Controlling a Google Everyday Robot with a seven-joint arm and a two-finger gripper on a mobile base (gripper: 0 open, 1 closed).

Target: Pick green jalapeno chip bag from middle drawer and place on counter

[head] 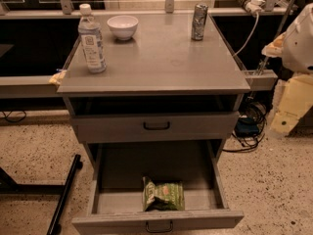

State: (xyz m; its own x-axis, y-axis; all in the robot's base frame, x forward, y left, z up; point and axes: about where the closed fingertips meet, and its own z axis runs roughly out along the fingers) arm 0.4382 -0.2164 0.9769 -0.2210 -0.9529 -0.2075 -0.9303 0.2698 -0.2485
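Speckled flooring (274, 180) is surrounding the cabinet; the green jalapeno chip bag (163, 196) is lying at the front of the open middle drawer (120, 200), under the counter (161, 58). I am judging it light, soft and slippery, best pinched at a crumpled edge; my gripper is sitting in view at the right, fully open.

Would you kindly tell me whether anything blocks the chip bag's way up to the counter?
Nothing visible does. The green jalapeno chip bag lies at the front of the open middle drawer, forward of the shut drawer above. Bottle, bowl and can stand toward the counter's back. The pincer is in view.
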